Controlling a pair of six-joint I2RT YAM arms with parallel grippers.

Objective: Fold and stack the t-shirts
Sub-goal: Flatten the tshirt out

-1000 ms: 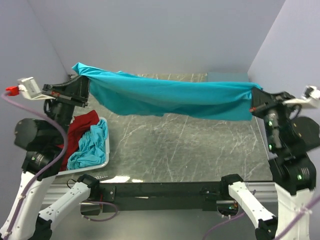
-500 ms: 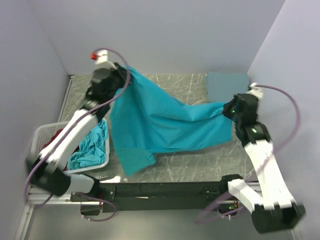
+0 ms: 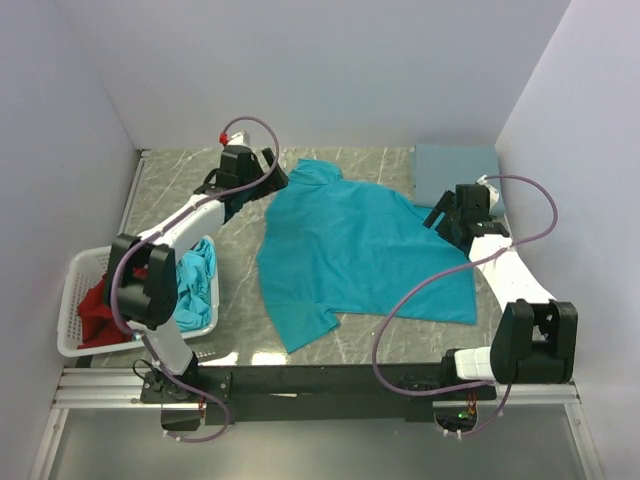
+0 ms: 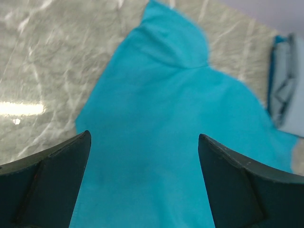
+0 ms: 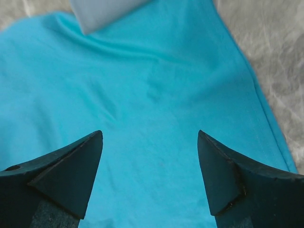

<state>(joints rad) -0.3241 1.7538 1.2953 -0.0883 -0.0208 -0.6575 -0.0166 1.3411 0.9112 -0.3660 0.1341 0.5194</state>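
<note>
I see the teal t-shirt (image 3: 365, 245) spread flat on the desk (image 3: 170, 185). Left pincer (image 4: 143, 137) and right pincer (image 5: 149, 133) are both apart, gripping nothing. The wrist views are probably too blurred to read any label.

Left arm and right arm extend forward and inward, elbows bent outward. Left end effector (image 3: 272, 180) and right end effector (image 3: 438, 214) are angled downward, each with jaws spread wide, nothing between the fingers.

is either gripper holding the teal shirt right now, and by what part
Nothing is held. The left gripper and the right gripper both hang open above the teal t-shirt, which lies spread on the table.
</note>
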